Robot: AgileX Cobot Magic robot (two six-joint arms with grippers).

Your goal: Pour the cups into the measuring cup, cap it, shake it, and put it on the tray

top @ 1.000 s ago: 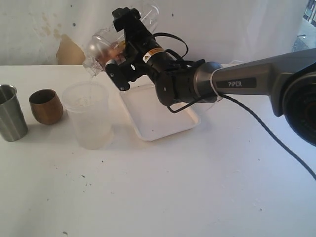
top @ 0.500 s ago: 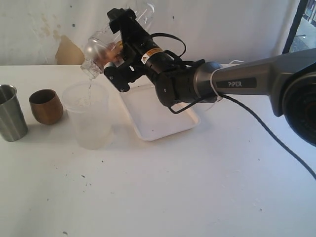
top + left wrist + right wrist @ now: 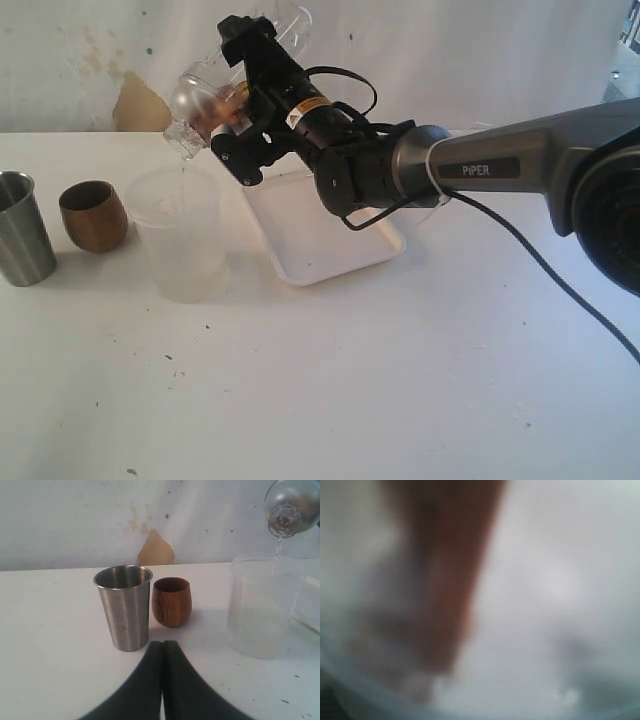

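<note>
My right gripper (image 3: 236,108) is shut on the clear bottle, held tilted with its mouth down and to the left. A thin stream of clear liquid falls from that mouth (image 3: 286,516) into the frosted tub (image 3: 180,235) standing below it. The right wrist view is a blur of clear plastic and a brown smear. The steel tumbler (image 3: 22,240) and the brown wooden cup (image 3: 93,215) stand upright to the left of the tub. My left gripper (image 3: 163,643) is shut on nothing, over the table just in front of the tumbler (image 3: 125,607) and wooden cup (image 3: 171,601).
The white tray (image 3: 325,250) lies on the table under and behind the right arm, just right of the frosted tub (image 3: 260,605). A pale wall with a brown patch (image 3: 140,105) closes the far side. A black cable (image 3: 560,290) trails from the right arm.
The right gripper has shifted the bottle slightly left and tipped it further. A thin stream now runs from its mouth into the frosted tub. The cups have not moved.
</note>
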